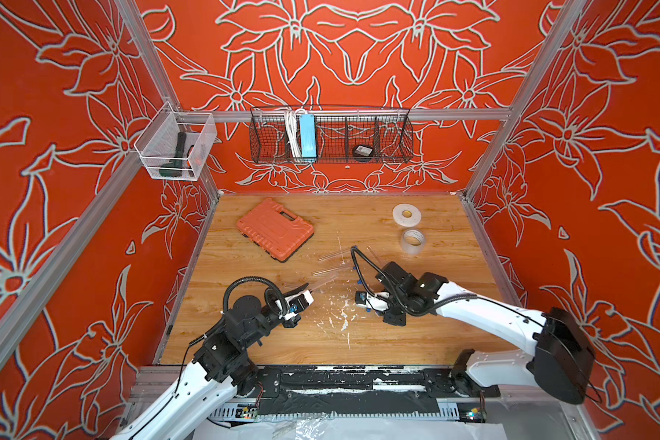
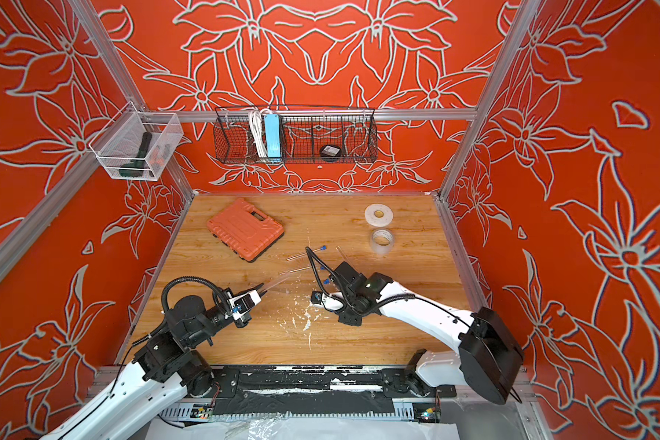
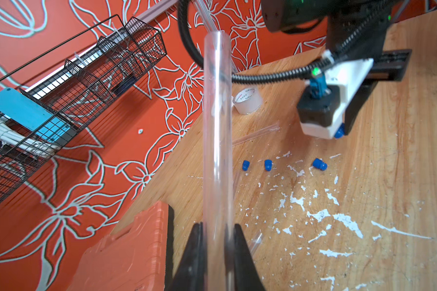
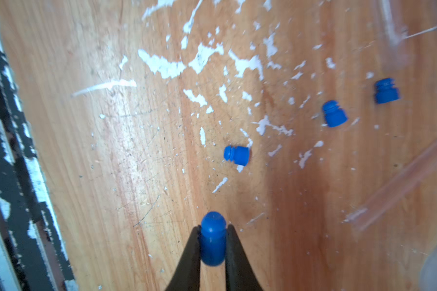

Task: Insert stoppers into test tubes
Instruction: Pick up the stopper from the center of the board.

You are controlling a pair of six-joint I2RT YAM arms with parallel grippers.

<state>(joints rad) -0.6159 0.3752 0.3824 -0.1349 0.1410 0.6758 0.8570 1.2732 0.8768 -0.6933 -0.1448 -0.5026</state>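
Our right gripper (image 4: pixel 213 228) pinches shut on a blue stopper (image 4: pixel 213 241) while our left gripper (image 3: pixel 218 225) clamps a clear test tube (image 3: pixel 217 126), mouth outward, so we judge insertion is next, needing plug and mouth aligned.

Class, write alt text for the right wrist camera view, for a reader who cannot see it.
The right end effector is shut on a blue stopper over a paint-flecked wooden table. Three more stoppers lie loose on the wood beyond it, and a blurred clear test tube shows nearby.
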